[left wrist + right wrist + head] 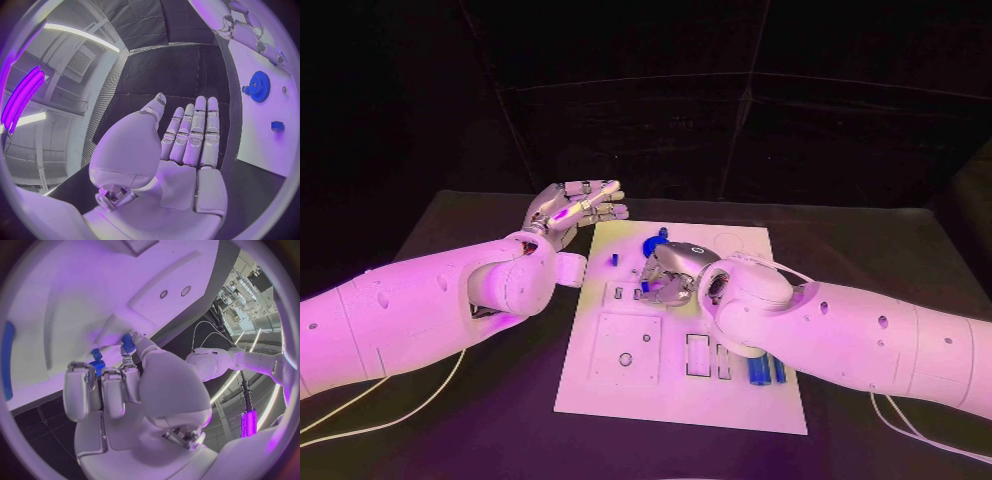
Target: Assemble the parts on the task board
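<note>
The white task board (678, 400) is lying in the middle of the black table (877, 240), carrying small blue parts: a gear (259, 86) near its far end and bars (764, 370) at its right edge. The right hand (672, 274) is curling over the board, fingers pinching a small blue part (128, 344). The left hand (574, 210) is hovering beside the board's far left corner, fingers straight and empty.

The right hand (125, 390) sits right over the white board (94, 300), fingers curled down, with a small blue part (97, 365) pinched at the fingertips. Another blue piece (7, 360) lies off at the rim.
</note>
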You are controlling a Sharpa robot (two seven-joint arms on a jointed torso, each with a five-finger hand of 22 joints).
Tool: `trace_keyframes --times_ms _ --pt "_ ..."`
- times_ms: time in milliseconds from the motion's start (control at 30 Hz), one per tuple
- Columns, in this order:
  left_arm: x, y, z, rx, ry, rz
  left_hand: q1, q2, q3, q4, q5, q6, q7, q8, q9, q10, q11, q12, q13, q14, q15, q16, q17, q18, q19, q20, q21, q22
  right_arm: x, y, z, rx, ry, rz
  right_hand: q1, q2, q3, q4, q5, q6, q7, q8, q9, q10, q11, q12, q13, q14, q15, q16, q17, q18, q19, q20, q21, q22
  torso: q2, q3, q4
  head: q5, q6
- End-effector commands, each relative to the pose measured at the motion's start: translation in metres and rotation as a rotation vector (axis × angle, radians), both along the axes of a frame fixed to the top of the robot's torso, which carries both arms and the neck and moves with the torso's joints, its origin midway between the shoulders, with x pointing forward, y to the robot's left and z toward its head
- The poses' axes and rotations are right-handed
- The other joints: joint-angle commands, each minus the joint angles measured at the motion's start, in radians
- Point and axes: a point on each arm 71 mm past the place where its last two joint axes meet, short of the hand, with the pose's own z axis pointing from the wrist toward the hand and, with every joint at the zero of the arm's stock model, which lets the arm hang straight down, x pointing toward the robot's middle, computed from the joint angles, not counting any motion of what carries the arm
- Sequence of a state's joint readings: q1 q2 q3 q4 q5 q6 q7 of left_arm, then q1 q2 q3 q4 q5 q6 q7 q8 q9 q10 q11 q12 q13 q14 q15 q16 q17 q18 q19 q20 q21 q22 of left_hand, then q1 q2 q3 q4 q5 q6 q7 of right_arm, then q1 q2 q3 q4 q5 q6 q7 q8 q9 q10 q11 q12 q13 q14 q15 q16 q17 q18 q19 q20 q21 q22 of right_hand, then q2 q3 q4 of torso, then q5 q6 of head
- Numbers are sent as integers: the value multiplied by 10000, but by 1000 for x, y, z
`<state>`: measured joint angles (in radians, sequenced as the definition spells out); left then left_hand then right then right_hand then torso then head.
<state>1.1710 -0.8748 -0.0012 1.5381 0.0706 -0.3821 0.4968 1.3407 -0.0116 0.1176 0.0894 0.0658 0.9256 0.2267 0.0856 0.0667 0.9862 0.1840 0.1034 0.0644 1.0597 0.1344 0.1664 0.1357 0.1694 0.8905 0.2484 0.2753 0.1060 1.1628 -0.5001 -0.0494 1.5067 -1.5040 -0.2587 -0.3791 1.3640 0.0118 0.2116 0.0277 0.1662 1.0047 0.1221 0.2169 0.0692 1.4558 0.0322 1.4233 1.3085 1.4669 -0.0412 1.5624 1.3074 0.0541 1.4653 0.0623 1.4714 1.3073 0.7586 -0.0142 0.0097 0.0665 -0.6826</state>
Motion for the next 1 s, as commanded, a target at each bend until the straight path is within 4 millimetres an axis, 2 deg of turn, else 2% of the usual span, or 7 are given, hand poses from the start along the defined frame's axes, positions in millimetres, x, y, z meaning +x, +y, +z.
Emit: trace_keyframes --times_ms 33,233,467,1000 --pt "0 -2 2 -59 -124 -164 -5 87 8 -68 -36 55 25 -77 -14 69 -27 -38 -12 51 27 -69 15 139 80 -8 -24 -18 -1 0 -5 -121 76 69 -56 -10 59 -15 16 102 1 19 5 -24 52 10 899 1015 50 37 2529 -96 272 40 -12 396 4 -3 8 -24 -10" --pt "0 -1 2 -56 -120 -162 -5 87 8 -70 -36 54 26 -78 -14 69 -27 -39 -12 51 27 -70 15 139 80 -8 -25 -18 -2 -2 -8 -151 146 40 -95 -49 69 -14 8 74 12 -5 -4 -37 59 -5 883 1013 56 34 2522 -94 268 46 -17 388 1 -4 19 -16 -21" --pt "1 -1 1 -55 -113 -164 -5 87 8 -70 -36 54 26 -78 -14 69 -27 -39 -12 51 27 -70 15 139 80 -8 -25 -18 -3 -3 -13 -176 209 31 -164 -150 94 -27 -21 -8 46 -73 -24 -63 86 -35 854 1010 76 29 2510 -91 260 64 -27 370 2 11 -13 20 -48" --pt "1 -1 1 -54 -93 -174 -5 87 8 -70 -36 54 26 -78 -14 69 -27 -39 -12 51 27 -70 15 139 80 -8 -25 -18 -3 -9 -16 -295 108 -42 -268 -410 210 -103 -57 -353 195 -316 -48 -227 212 -214 669 1003 179 13 2477 -80 231 151 -63 309 3 8 -2 5 -77"
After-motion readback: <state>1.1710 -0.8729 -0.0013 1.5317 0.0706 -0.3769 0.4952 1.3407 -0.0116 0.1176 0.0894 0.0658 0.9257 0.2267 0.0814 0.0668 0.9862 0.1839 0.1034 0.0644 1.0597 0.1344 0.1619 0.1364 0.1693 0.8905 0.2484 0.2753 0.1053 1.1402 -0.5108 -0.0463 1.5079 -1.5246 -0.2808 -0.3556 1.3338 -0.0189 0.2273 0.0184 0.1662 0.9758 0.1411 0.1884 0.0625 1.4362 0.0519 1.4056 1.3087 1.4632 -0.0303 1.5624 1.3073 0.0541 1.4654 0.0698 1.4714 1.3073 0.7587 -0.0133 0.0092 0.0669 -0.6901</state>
